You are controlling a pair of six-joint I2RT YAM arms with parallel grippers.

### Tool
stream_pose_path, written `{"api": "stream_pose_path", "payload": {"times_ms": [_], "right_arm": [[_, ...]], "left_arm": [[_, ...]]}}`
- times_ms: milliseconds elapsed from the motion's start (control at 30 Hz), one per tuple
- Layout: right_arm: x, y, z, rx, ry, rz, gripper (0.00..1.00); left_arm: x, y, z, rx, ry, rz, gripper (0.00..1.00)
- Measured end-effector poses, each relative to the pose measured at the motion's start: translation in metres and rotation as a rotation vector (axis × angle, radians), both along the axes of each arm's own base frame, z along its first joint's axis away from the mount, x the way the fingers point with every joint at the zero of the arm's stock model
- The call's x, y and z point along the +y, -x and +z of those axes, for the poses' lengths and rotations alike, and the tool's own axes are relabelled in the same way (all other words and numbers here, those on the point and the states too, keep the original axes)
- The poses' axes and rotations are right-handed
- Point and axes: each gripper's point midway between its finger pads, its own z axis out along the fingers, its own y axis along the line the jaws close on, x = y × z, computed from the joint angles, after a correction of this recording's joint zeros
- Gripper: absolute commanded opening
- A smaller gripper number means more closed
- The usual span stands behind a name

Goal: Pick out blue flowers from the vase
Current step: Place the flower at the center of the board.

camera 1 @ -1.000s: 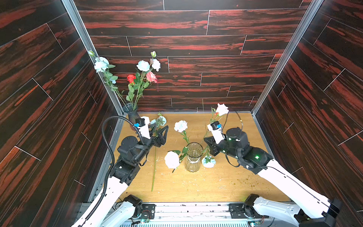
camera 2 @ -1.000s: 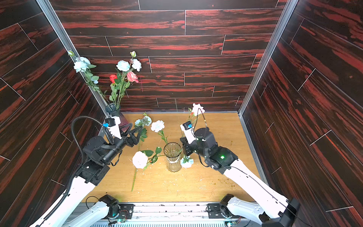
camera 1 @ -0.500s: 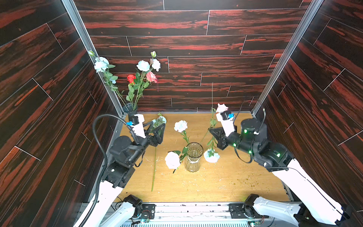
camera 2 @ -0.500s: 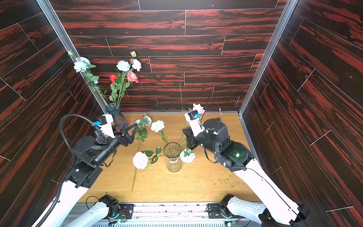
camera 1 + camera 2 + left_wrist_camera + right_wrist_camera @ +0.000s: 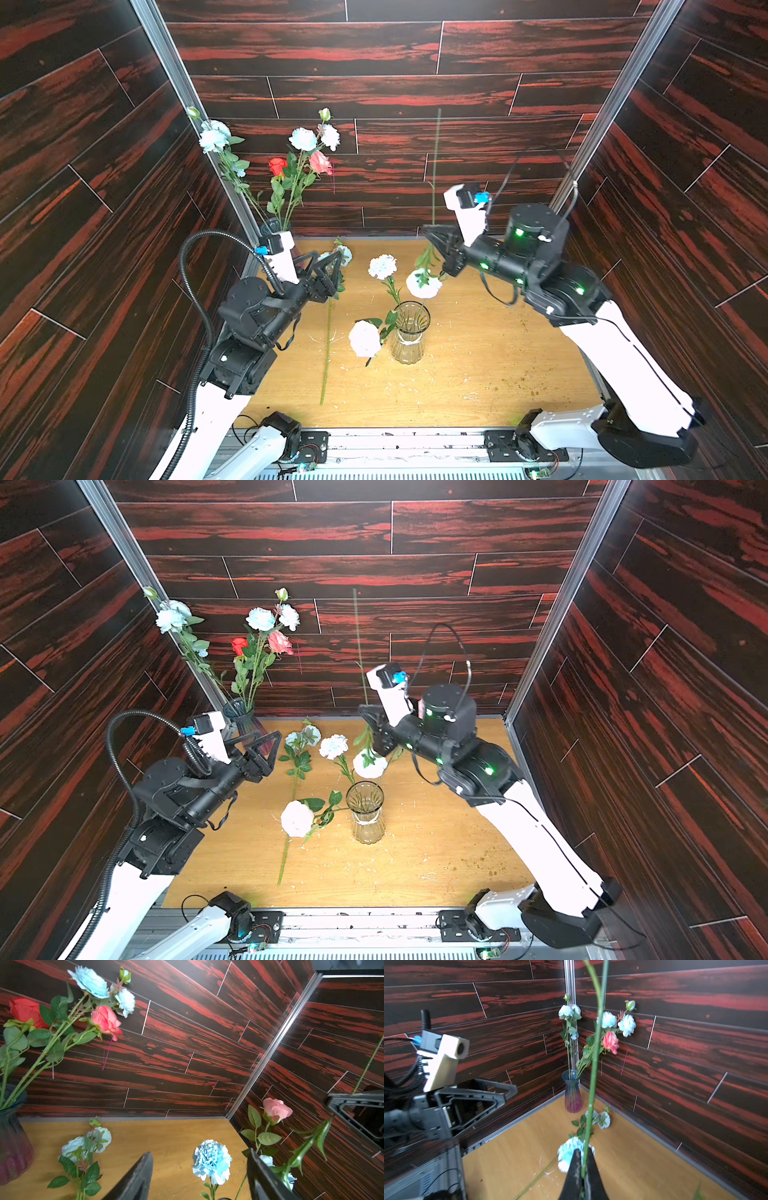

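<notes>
Extraction by right arm | vase mid-bench, one blue carnation in it | right tool pinched shut on held flower, bloom down, clear of rim: swing it aside slowly, lay flat by lying flower toward left edge | left tool wide, empty | far-left corner vase, more blue blooms

vase: clear ribbed glass | tabletop: matt wood | walls: glossy wood-grain panels
</notes>
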Motion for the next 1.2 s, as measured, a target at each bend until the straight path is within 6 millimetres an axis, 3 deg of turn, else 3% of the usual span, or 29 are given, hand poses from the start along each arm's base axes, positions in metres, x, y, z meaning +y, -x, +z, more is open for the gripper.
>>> {"api": "stream_pose_path", "payload": {"times_ms": [133, 233, 467, 567, 633, 733, 833, 1000, 1200], "right_arm": [[0.025, -0.026, -0.005, -0.065, 0.016, 0.006, 0.00], [0.044, -0.044, -0.016, -0.108, 0.043, 0.010, 0.00], [0.064, -0.083, -0.035, -0.288, 0.119, -0.056, 0.00], [0.067, -0.095, -0.051, -0.380, 0.148, -0.095, 0.00], [0.069, -0.101, -0.065, -0.428, 0.169, -0.114, 0.00], [0.075, -0.111, -0.084, -0.503, 0.200, -0.134, 0.00], [0.084, -0.121, -0.095, -0.568, 0.224, -0.147, 0.00], [0.089, -0.124, -0.114, -0.641, 0.264, -0.154, 0.00], [0.095, -0.114, -0.106, -0.717, 0.265, -0.158, 0.00]], "left_arm": [[0.010, -0.003, 0.001, 0.030, 0.012, 0.041, 0.68], [0.020, -0.013, 0.016, 0.040, 0.053, 0.065, 0.68], [0.003, -0.050, 0.104, 0.007, 0.216, -0.115, 0.69], [-0.005, -0.075, 0.119, 0.033, 0.316, -0.233, 0.68], [-0.007, -0.097, 0.111, 0.090, 0.392, -0.294, 0.68], [-0.009, -0.130, 0.084, 0.217, 0.493, -0.366, 0.67], [-0.012, -0.148, 0.054, 0.347, 0.547, -0.407, 0.68], [-0.022, -0.143, 0.035, 0.455, 0.545, -0.472, 0.67], [-0.032, -0.144, 0.037, 0.500, 0.544, -0.554, 0.64]]}}
